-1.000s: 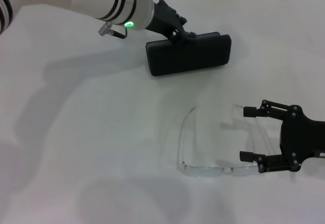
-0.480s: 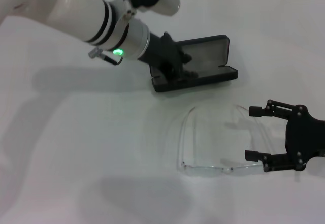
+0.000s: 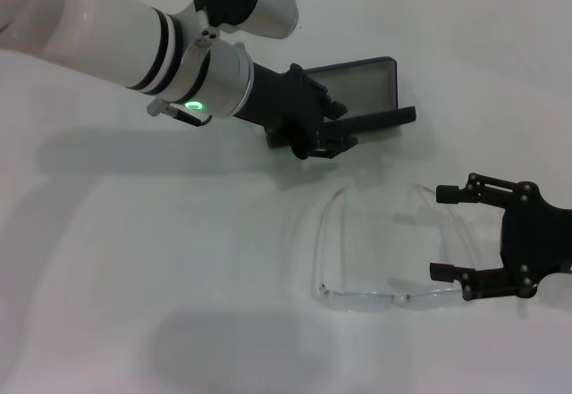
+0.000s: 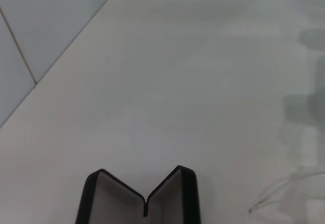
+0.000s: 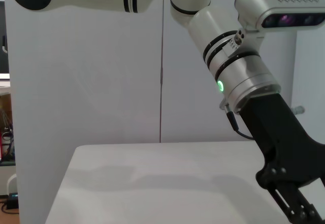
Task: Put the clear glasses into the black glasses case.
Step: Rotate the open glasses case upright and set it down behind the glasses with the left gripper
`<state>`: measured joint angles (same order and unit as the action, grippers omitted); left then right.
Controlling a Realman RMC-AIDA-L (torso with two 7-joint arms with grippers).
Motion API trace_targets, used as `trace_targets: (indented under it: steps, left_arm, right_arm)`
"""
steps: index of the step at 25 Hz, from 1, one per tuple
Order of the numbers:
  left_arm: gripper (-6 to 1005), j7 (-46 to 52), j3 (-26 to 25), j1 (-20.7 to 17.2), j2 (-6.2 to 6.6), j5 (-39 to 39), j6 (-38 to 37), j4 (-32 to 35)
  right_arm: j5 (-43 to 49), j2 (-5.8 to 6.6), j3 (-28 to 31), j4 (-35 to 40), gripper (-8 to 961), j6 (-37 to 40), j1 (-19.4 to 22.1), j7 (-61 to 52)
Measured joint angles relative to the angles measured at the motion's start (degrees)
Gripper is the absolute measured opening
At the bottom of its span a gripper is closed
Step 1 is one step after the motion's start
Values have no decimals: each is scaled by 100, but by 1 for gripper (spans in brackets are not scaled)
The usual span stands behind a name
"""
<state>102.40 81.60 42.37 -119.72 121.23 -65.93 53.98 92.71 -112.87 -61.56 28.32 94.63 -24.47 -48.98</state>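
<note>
The black glasses case lies open at the back of the table, its grey-lined lid tilted up and back, its base a thin dark strip in front. My left gripper is over the case's left end and hides it. The left wrist view shows the case end-on as an open V. The clear glasses rest on the table in front of the case, lenses toward me, temples pointing back. My right gripper stands open at the glasses' right side, its fingers either side of the right temple.
White table with a pale wall behind it. A temple tip of the glasses shows in the left wrist view. The right wrist view shows the left arm above the table.
The case's lid has swung from closed to wide open. My left gripper has come forward over the case's left end. The right gripper has hardly moved.
</note>
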Motion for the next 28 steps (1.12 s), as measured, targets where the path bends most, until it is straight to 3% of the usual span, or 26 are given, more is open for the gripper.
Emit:
trace_targets:
  steps: [6,15,22,25,28]
  left_arm:
    - [430,67,2,19,-35,-93,222,-32]
    - [431,122,330,264,-38,-471,1807,-729]
    - [432,113,1009,441,-24,-326,1852,-1004]
    - [433,85,1360,297,-12,-315,1686,-781]
    - [433,40,1397,63,-7,-271,1502,-454]
  right_arm:
    - [58,-17,1,27,768,-23,-15,0]
    - [71,-33,4,-11,762,-33,-14,27]
    - [73,-39,11,-12,758,-33,39,16]
    - [73,-37,17,-12,756,-33,47,7]
    - [73,-35,20,-11,753,-32,48,4]
